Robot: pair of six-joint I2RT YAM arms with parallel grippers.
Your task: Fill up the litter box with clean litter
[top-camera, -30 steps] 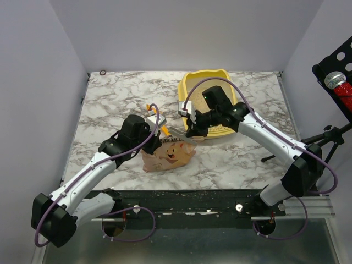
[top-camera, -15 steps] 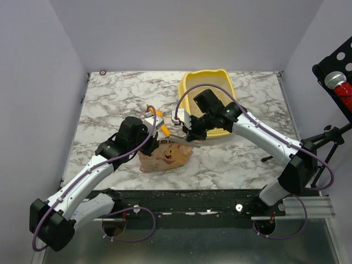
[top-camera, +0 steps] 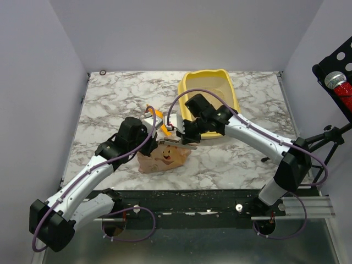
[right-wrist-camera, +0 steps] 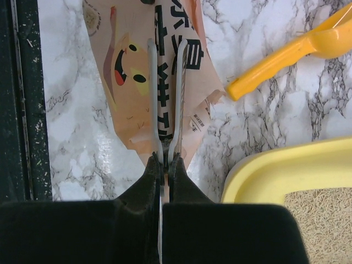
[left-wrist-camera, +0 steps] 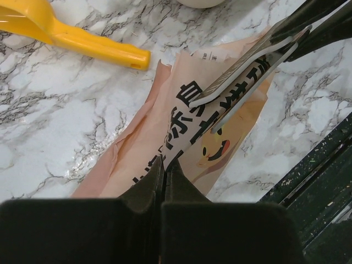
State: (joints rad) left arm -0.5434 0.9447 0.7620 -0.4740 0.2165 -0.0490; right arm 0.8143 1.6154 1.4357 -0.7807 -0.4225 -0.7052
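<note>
The yellow litter box point(top-camera: 206, 73) stands at the back right of the table; in the right wrist view its rim point(right-wrist-camera: 275, 170) shows, with beige clean litter point(right-wrist-camera: 324, 214) inside. A pinkish-tan printed bag point(top-camera: 162, 158) lies in front of it. My left gripper point(left-wrist-camera: 164, 164) is shut on the bag's edge point(left-wrist-camera: 165, 137). My right gripper point(right-wrist-camera: 164, 159) is shut on a grey bag clip. Its prongs stand slightly apart, astride the bag's printed strip point(right-wrist-camera: 132, 82). From above, the clip reaches from the right gripper point(top-camera: 186, 137) over the bag toward the left gripper point(top-camera: 153, 144).
An orange scoop point(top-camera: 155, 116) lies on the marble just behind the bag, its handle point(right-wrist-camera: 286, 58) pointing toward the bag. The table's dark front edge point(right-wrist-camera: 22, 110) runs close by the bag. A microphone stand point(top-camera: 335, 82) stands off the table at the right.
My right arm has swung left and nearer, carrying the clip over the bag. The bag and my left gripper shifted slightly to the left.
</note>
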